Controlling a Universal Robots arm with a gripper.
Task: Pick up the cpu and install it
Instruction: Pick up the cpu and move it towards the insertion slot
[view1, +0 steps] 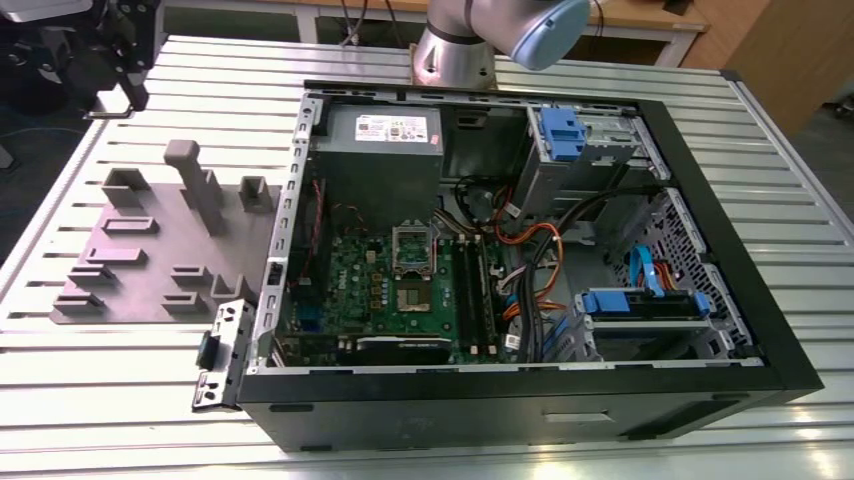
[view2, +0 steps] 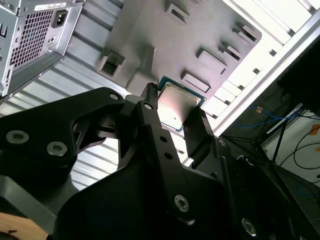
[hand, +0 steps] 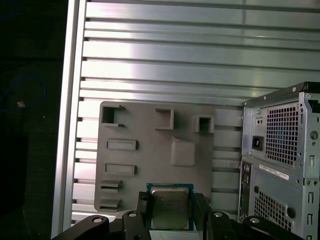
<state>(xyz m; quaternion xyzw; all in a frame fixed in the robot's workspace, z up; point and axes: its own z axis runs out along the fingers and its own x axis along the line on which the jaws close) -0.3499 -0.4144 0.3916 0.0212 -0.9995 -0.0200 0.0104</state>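
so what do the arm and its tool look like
The arm is a silver-grey metal tube with a pale blue joint cap. The tool is matte black, built of angular plates with silver screws and two slim fingers dotted with small holes.

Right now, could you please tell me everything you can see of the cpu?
The cpu is a small flat square chip with a dull silver, slightly reflective metal top and a thin teal-green rim. It is clamped between the black fingers of the gripper, one on each opposite edge, top facing both wrist cameras. It appears lifted clear of the grey slotted tray behind it.
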